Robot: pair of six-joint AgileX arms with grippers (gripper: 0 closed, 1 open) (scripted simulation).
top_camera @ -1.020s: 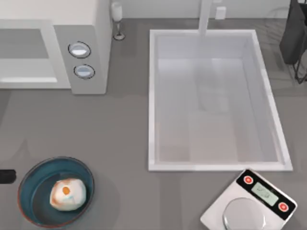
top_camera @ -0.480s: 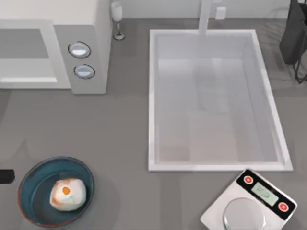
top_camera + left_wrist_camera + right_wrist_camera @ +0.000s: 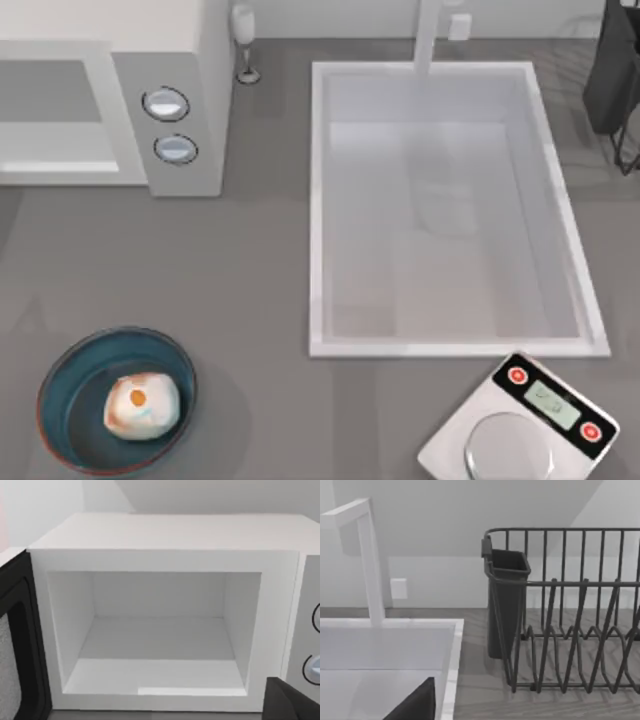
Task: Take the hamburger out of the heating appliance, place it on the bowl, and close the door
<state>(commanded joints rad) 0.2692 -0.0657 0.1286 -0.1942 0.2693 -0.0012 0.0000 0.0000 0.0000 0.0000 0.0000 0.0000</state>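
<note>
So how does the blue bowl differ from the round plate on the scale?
The bowl is dark blue-teal with a reddish-brown rim, while the scale plate is plain steel. The bowl is larger and holds the hamburger; the plate carries nothing. The bowl sits at the table's near left, the plate at the near right on the white scale. Both are round.
</note>
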